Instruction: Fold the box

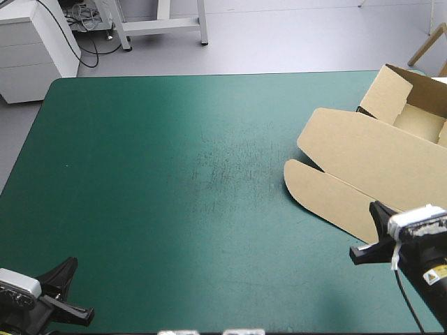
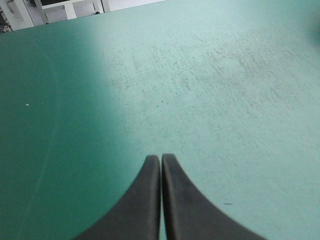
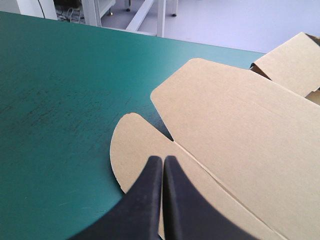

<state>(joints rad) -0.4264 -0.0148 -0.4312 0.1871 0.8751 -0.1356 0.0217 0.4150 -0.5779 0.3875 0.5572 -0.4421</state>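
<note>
A: L fingers?
B: L gripper (image 2: 160,157): black fingers pressed together, one pointed arch. Bare teal-green cover (image 2: 215,85) under and ahead of it.
A: R?
B: R gripper (image 3: 163,159): same, tips meeting. Tips sit over the rounded flap (image 3: 131,145) of the box (image 3: 235,125); not touching.
A: Box posn?
B: Brown, at table's right side, twd far corner. Big panel lies flat, flap nearest the R gripper, walls (image 1: 392,87) raised at far end. L gripper at near left corner, well apart from box.
</note>
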